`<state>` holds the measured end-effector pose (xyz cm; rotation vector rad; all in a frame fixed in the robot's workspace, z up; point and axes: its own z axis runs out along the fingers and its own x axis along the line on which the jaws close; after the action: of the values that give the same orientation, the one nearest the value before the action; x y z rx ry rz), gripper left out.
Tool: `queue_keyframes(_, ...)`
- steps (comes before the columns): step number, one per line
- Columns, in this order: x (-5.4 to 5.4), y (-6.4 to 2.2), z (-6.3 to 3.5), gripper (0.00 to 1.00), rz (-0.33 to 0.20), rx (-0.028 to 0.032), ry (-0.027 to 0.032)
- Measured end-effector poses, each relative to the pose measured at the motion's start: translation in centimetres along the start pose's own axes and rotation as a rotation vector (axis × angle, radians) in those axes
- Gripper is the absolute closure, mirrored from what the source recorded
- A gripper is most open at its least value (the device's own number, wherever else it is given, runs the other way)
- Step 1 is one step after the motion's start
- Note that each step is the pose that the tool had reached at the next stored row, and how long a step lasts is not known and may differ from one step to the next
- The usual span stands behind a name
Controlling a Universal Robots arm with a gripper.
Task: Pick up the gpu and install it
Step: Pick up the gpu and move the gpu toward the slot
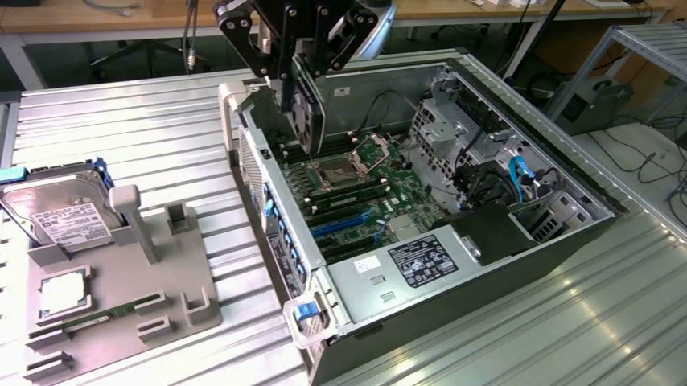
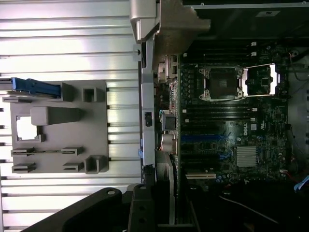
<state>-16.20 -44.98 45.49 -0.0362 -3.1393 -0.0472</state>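
The jaws of the black gripper (image 1: 298, 63) are clamped on the top edge of the flat rectangular gpu (image 1: 305, 112), black-cooled and silver-bracketed. It hangs upright beneath them, over the green motherboard (image 1: 365, 193) inside the open grey computer case (image 1: 429, 281).

Exterior view: raised, oblique, mid-distance. Wrist view: straight down, nearer. 2 views share motherboard (image 2: 227, 125), grey fixture (image 2: 58, 140).

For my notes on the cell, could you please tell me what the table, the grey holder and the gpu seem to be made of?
The table: likely bare metal, perhaps aluminium, from its silvery ribbed slats and bright glare. The holder: probably matt grey plastic, dull with no glints. The gpu: dark dull face, maybe plastic; too edge-on to tell.
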Motion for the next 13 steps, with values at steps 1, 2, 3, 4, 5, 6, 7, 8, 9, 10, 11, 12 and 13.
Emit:
queue_keyframes(1, -0.1, 0.00, 0.00, 0.72, 0.000, -0.0001, 0.0001)
queue_keyframes(2, -0.2, 0.00, 0.00, 0.72, 0.000, 0.0000, 0.0002)
queue_keyframes(3, -0.3, 0.01, 0.00, 0.72, 0.000, 0.0000, 0.0004)
queue_keyframes(4, -0.4, 0.01, 0.00, 0.72, 0.000, 0.0000, 0.0006)
queue_keyframes(5, -0.5, 0.01, 0.00, 0.72, 0.000, 0.0000, 0.0008)
queue_keyframes(6, -0.6, 0.01, 0.00, 0.72, 0.000, 0.0000, 0.0012)
queue_keyframes(7, -0.7, 0.02, 0.00, 0.72, 0.000, 0.0000, 0.0017)
queue_keyframes(8, -0.9, 0.02, 0.00, 0.72, 0.000, 0.0000, 0.0022)
queue_keyframes(9, -1.0, 0.03, 0.00, 0.72, 0.000, 0.0000, 0.0026)
queue_keyframes(10, -1.1, 0.03, 0.00, 0.72, 0.000, 0.0001, 0.0030)
queue_keyframes(11, -1.3, 0.03, 0.00, 0.72, 0.000, 0.0000, 0.0032)
queue_keyframes(12, -1.3, 0.03, 0.00, 0.72, 0.000, 0.0000, 0.0034)
queue_keyframes(13, -1.4, 0.03, 0.00, 0.72, 0.000, 0.0001, 0.0035)
